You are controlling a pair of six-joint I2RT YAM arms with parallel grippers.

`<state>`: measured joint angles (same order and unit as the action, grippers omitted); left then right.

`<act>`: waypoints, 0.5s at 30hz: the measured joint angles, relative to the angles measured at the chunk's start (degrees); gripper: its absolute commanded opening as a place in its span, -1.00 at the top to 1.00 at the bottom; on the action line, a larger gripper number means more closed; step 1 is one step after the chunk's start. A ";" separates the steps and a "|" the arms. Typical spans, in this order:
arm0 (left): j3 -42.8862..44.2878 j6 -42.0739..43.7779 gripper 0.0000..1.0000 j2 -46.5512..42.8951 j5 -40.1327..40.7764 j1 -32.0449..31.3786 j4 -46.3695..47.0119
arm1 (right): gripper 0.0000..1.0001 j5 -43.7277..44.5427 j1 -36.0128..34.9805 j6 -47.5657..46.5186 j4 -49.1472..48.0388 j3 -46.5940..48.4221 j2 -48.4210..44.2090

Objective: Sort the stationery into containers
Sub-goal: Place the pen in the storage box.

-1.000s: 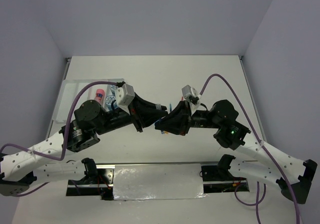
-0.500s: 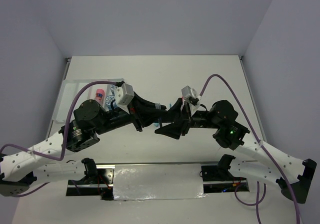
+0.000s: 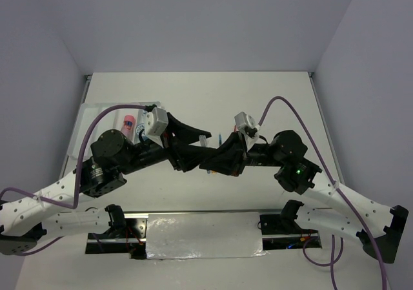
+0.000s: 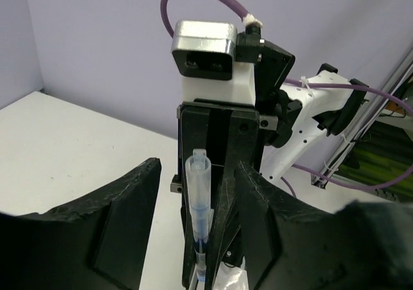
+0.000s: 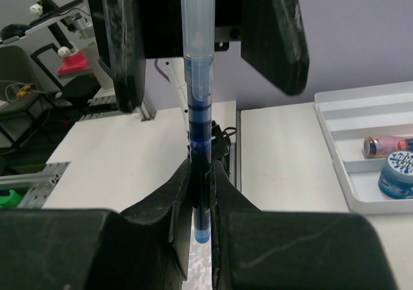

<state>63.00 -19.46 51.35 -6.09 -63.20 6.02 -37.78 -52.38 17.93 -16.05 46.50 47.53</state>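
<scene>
A blue pen with a clear cap [image 5: 198,109] stands upright between the two arms at mid-table. My right gripper [image 5: 202,180] is shut on its dark blue lower end. My left gripper [image 4: 197,168] is open, its fingers [image 4: 129,219] standing apart on either side of the pen's cap [image 4: 199,174] without touching it. From above the two grippers meet head-on, left gripper [image 3: 195,143], right gripper [image 3: 214,159]. The white divided tray [image 5: 361,103] lies at the left of the table [image 3: 97,112], holding a pink-orange cylinder [image 5: 386,146] and a blue-white roll [image 5: 397,174].
The arms' bases and a metal rail [image 3: 206,216] run along the near table edge. Purple cables [image 3: 290,109] loop over both arms. Grey walls close the table in at the back and on both sides.
My left gripper has opened off the pen. My right gripper opened, then shut on the pen's lower end. Both arms stayed nearly in place.
</scene>
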 measured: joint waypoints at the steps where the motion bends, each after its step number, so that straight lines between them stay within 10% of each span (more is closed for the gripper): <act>1: 0.00 0.00 -0.22 -0.11 0.22 0.00 -0.02 | 1.00 -0.15 0.00 0.00 0.02 -0.17 0.02; 15: 1.18 -0.33 0.53 -0.55 1.66 0.00 -0.15 | 1.00 -0.66 0.02 -0.02 -0.42 -0.94 0.26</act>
<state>64.18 -19.79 50.81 -4.43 -63.20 5.87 -38.44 -52.36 17.91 -16.47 45.56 47.79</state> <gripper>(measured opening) 0.259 0.167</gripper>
